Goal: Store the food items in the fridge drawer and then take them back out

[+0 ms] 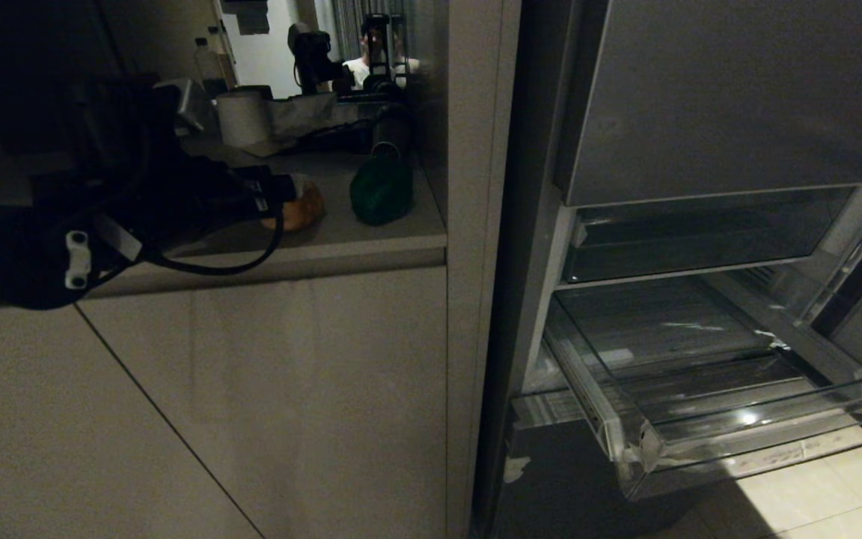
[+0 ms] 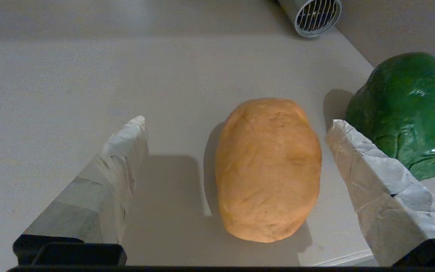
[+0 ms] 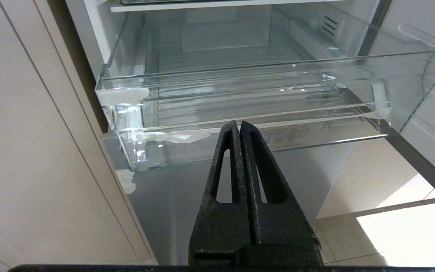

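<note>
grey stone-like surface [image 1: 371,239] carries both food items in the head view: the potato [image 1: 304,209] and, just beside it toward the fridge, the green bell pepper [image 1: 381,191]. the left claw [image 1: 281,191] reaches over this surface from the left and its dark arm hides part of the potato. behind them stands a white paper roll [image 1: 242,116], and a person [image 1: 371,60] is visible far at the back. on the right side the fridge drawer [image 1: 700,419] is pulled out — clear plastic, nothing lying inside it.

left wrist view: the left claw [image 2: 236,132] is wide open, its two fingers [image 2: 119,166] wrapped in whitish tape, one on each side of the potato [image 2: 268,170] and not touching it. the potato lies on the surface [image 2: 89,75]. the bell pepper [image 2: 410,109] sits just behind the other finger, very near to the potato.

right wrist view: the right claw [image 3: 239,126] is fully closed, holding nothing, and it hangs in front of the fridge drawer [image 3: 263,94] — apart from it. whitish tape scraps [image 3: 176,136] stick on the front edge of the drawer.
</note>
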Robot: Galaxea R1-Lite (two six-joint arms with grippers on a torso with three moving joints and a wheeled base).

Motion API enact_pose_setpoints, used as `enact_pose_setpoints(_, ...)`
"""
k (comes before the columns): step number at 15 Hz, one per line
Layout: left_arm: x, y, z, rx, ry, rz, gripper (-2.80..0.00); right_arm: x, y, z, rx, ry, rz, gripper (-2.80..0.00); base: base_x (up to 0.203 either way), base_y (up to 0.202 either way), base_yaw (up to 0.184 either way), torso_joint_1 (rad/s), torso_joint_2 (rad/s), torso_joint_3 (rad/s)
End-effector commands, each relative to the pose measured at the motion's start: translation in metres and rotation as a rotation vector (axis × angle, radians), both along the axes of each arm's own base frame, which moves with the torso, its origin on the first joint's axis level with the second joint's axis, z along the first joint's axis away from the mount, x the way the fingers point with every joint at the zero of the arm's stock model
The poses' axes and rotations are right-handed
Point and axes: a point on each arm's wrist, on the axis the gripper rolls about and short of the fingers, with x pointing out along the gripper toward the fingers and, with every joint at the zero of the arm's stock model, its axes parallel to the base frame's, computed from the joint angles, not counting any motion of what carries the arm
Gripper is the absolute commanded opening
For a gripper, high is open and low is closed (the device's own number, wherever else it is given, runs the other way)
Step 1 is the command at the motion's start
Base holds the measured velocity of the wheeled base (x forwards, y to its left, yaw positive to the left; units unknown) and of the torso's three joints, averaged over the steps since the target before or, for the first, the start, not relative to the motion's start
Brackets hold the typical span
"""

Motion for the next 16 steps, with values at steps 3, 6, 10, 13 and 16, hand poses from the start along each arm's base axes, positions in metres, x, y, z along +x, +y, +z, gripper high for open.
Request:
enact_pose_setpoints(3, 0.001, 0.000, -0.007, 0.002, 0.020, 0.001, 0.00, 0.003, 0.000, -0.009, 0.002, 0.032, 0.000, -2.80, 0.000, 0.000, 0.000, 0.000, 0.00, 0.000)
enact_pose_setpoints(6, 0.004, -0.001, -0.011, -0.001, -0.002, -0.002, 0.00, 0.003, 0.000, -0.008, 0.002, 0.031, 0.000, -2.80, 0.000, 0.000, 0.000, 0.000, 0.00, 0.000)
enact_pose_setpoints(10, 0.009, -0.005, -0.020, 0.001, 0.002, -0.012, 0.00, 0.003, 0.000, -0.008, 0.002, 0.031, 0.000, -2.80, 0.000, 0.000, 0.000, 0.000, 0.00, 0.000)
enact_pose_setpoints(13, 0.009, -0.011, -0.021, 0.003, 0.004, -0.026, 0.00, 0.003, 0.000, -0.008, 0.002, 0.031, 0.000, -2.80, 0.000, 0.000, 0.000, 0.000, 0.00, 0.000)
enact_pose_setpoints(16, 0.014, -0.012, -0.025, 0.003, 0.010, -0.024, 0.00, 0.003, 0.000, -0.008, 0.002, 0.031, 0.000, -2.80, 0.000, 0.000, 0.000, 0.000, 0.00, 0.000)
